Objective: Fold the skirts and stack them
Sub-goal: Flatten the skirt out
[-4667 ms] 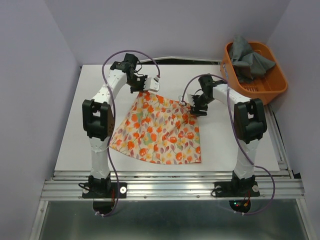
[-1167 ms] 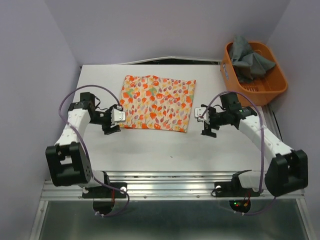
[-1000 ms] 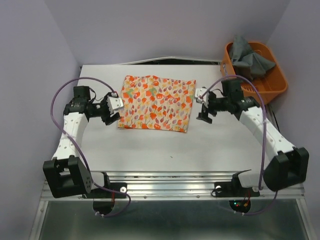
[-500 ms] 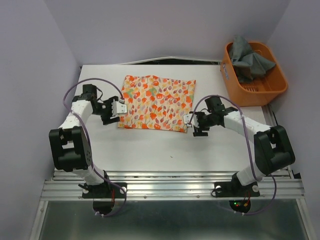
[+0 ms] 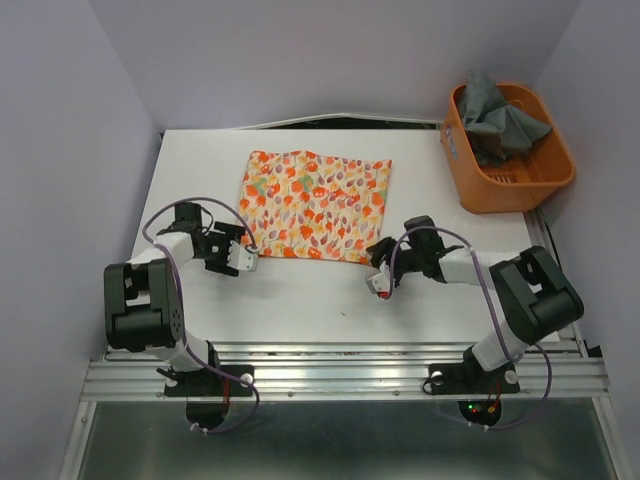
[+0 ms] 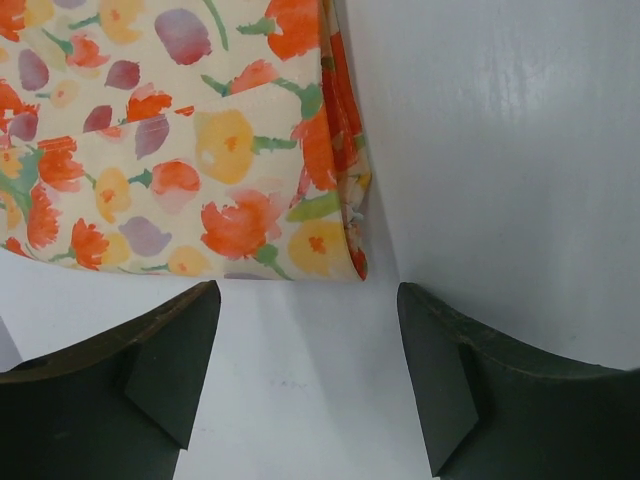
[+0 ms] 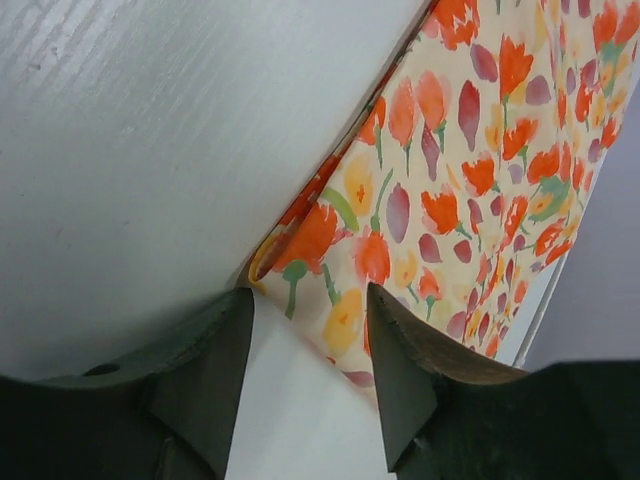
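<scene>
The cream skirt with the orange, red and yellow leafy print (image 5: 312, 205) lies folded in a flat rectangle at the middle back of the table. My left gripper (image 5: 243, 259) is low at its near left corner. In the left wrist view that gripper (image 6: 305, 375) stands open over bare table, the skirt's corner (image 6: 330, 240) just beyond its tips. My right gripper (image 5: 380, 277) is at the near right corner. Its jaws (image 7: 305, 350) are open but narrower, and the skirt's folded corner (image 7: 340, 290) reaches in between the fingertips. The dark grey skirt (image 5: 500, 118) lies bunched in the basket.
An orange plastic basket (image 5: 540, 178) stands at the back right corner of the white table (image 5: 300, 300). Lilac walls close in on the left, back and right. A metal rail runs along the near edge by the arm bases.
The skirt went from spread out to folded farther back. Over the last second both arms moved to its near corners, and the right jaws have narrowed while the left widened slightly.
</scene>
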Controlling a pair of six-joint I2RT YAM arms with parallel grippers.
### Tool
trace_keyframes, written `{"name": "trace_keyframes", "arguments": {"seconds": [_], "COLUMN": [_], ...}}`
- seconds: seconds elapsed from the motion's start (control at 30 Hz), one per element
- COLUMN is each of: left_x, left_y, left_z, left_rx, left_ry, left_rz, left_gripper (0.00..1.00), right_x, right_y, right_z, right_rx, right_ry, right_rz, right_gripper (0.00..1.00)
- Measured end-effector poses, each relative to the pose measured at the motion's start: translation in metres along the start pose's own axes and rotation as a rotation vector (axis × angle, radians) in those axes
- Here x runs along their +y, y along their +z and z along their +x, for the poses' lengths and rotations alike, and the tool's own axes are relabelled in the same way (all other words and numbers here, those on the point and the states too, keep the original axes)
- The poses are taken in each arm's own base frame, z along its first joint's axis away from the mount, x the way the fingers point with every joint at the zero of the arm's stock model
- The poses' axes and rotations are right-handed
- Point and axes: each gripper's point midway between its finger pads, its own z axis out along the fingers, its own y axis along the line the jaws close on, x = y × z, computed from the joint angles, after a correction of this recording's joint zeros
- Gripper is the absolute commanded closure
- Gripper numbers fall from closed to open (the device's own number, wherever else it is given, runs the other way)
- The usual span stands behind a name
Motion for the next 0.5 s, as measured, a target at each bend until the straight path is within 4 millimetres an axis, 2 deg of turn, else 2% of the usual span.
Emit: {"name": "trace_keyframes", "arguments": {"seconds": [0.1, 0.13, 0.2, 0.23, 0.27, 0.3, 0.37, 0.43, 0.47, 0.5], "left_x": [0.007, 0.009, 0.014, 0.013, 0.012, 0.007, 0.0, -0.008, -0.014, -0.018], "left_y": [0.004, 0.005, 0.008, 0.01, 0.012, 0.015, 0.017, 0.017, 0.016, 0.016], "left_z": [-0.002, -0.003, -0.007, -0.01, -0.012, -0.016, -0.022, -0.031, -0.041, -0.05], "left_rx": [-0.001, -0.002, -0.005, -0.01, -0.012, -0.017, -0.021, -0.025, -0.033, -0.041], "left_ry": [0.041, 0.055, 0.081, 0.093, 0.098, 0.105, 0.115, 0.127, 0.143, 0.157], "left_rz": [-0.029, -0.036, -0.045, -0.042, -0.036, -0.021, 0.006, 0.039, 0.059, 0.076], "left_gripper": [0.27, 0.31, 0.57, 0.67, 0.75, 0.87, 0.99, 1.0, 1.0, 1.0], "right_x": [0.0, 0.001, 0.001, 0.004, 0.006, 0.007, 0.009, 0.01, 0.009, 0.007], "right_y": [0.007, 0.01, 0.014, 0.015, 0.015, 0.014, 0.012, 0.006, 0.001, -0.004], "right_z": [-0.001, -0.001, -0.002, -0.002, -0.002, -0.001, 0.001, 0.006, 0.01, 0.015], "right_rx": [-0.011, -0.016, -0.02, -0.019, -0.017, -0.011, 0.004, 0.027, 0.043, 0.059], "right_ry": [-0.032, -0.037, -0.04, -0.033, -0.025, -0.013, 0.006, 0.036, 0.053, 0.063], "right_rz": [0.007, 0.006, 0.002, -0.006, -0.013, -0.019, -0.024, -0.024, -0.018, -0.009], "right_gripper": [0.61, 0.75, 0.93, 0.99, 0.99, 0.99, 0.99, 0.98, 0.89, 0.76]}}
